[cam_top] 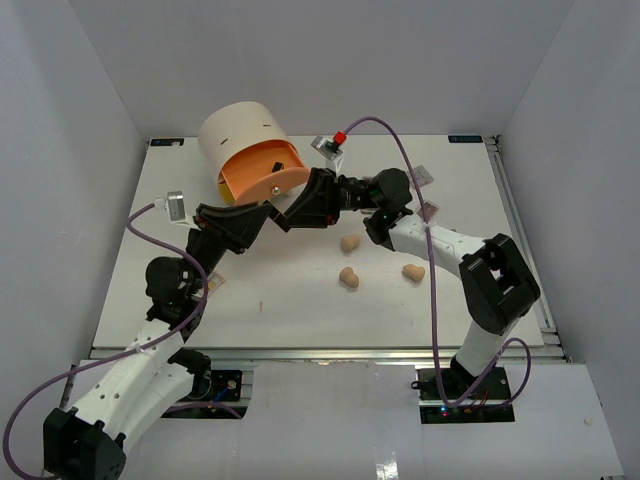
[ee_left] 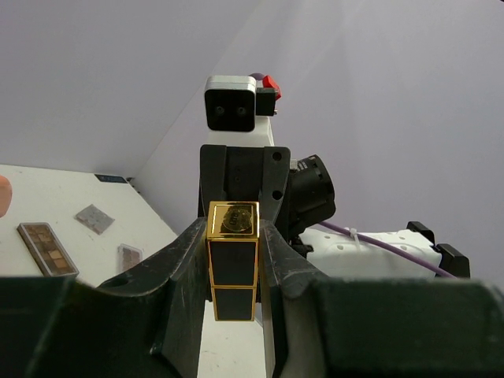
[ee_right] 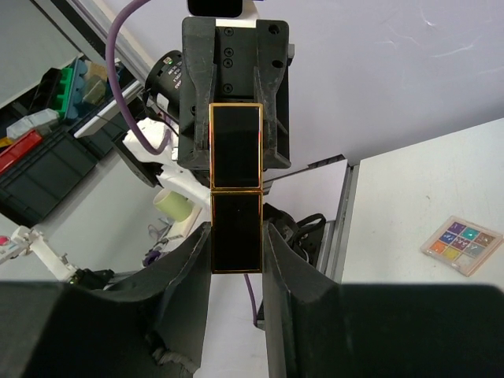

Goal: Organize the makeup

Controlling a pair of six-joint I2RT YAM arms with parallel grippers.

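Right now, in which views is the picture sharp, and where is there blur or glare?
Top view: even light, faint shadows under the sponges. Left wrist: black-and-gold case sharp, left tool dark and blurred. Right wrist: gold edges glint, right tool blurred.

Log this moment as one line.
left gripper: shut on black-gold case | right gripper: shut on same case, other end | three sponges: loose on table

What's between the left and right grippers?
A black-and-gold case bridges them: the left gripper clamps one end, the right gripper the other. Both wrist views show it.
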